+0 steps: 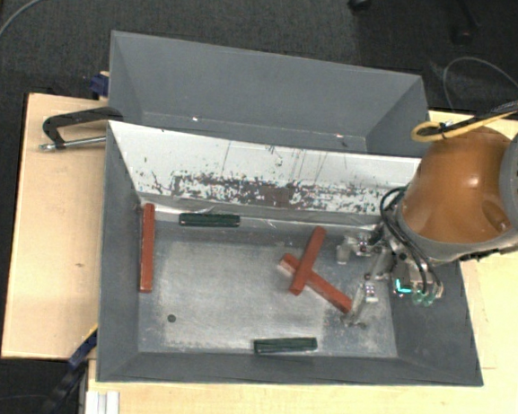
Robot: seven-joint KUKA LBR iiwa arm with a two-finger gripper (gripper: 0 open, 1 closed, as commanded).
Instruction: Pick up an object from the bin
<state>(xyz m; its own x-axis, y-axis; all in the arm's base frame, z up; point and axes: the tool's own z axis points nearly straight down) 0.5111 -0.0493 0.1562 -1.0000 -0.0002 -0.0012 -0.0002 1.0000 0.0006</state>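
The tool (pixel 358 311) hangs low over the bin (pixel 215 297) floor, just beside the right end of the crossed red sticks (pixel 304 274). I cannot tell whether it is open or gripping anything. A clean grasp probably means straddling that near end, clear of the crossing.

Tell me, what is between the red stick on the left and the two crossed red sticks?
A dark green stick. In the camera view, it lies between the left red stick and the crossed red sticks, toward the back.
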